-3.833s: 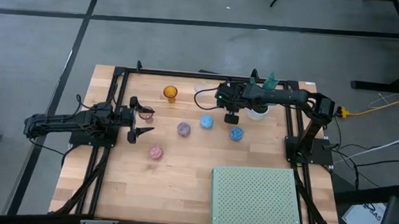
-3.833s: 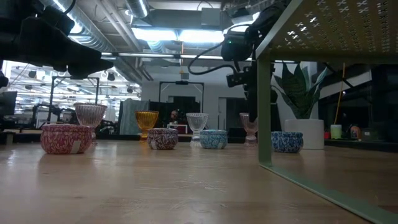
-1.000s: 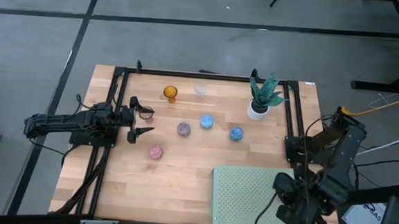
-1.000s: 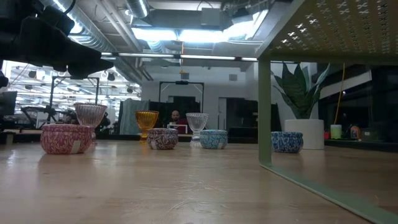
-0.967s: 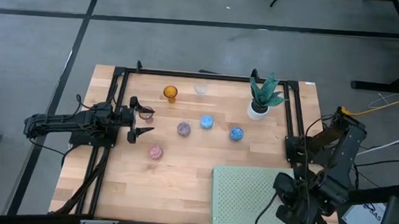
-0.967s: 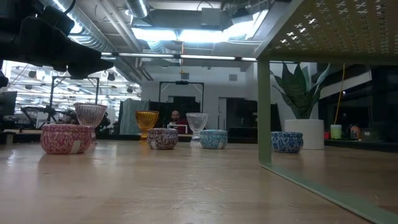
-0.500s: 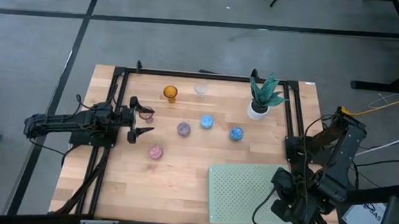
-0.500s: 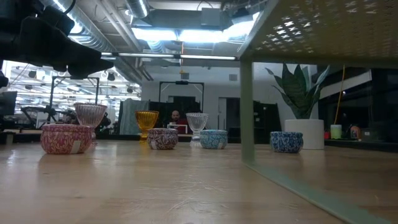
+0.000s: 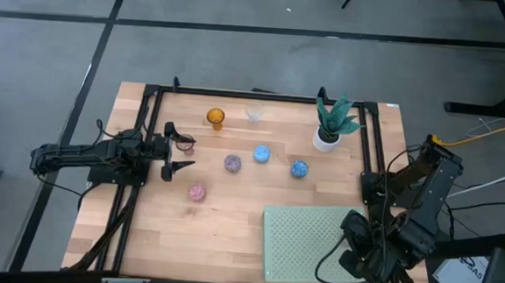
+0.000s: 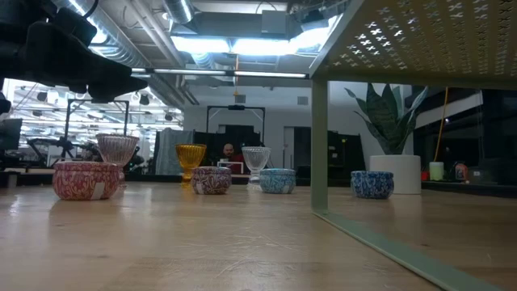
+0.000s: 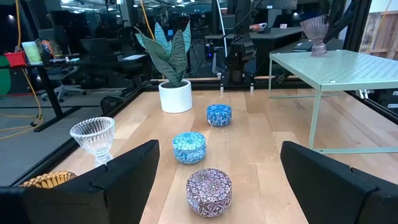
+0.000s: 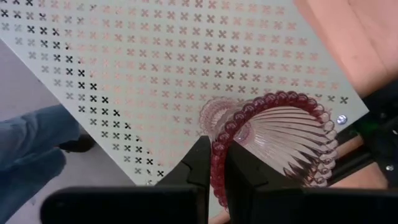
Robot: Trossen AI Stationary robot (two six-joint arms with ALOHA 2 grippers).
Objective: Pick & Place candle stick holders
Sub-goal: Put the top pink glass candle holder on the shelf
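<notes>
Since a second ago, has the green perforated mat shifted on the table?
Yes. In the high view the green perforated mat has slid toward the left arm's side; its near post in the low view now stands farther from the white plant pot.

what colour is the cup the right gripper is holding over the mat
Pink ribbed glass with a darker beaded rim, held cup clearest in the right wrist view, over the pale green mat.

An amber cup (image 9: 215, 116) and a clear cup (image 9: 253, 114) stand at the table's far edge. Nearer sit a purple cup (image 9: 232, 163), two blue cups (image 9: 261, 154) (image 9: 299, 169), and a pink cup (image 9: 197, 192). A ribbed pink goblet (image 12: 283, 140) is held over the mat.
</notes>
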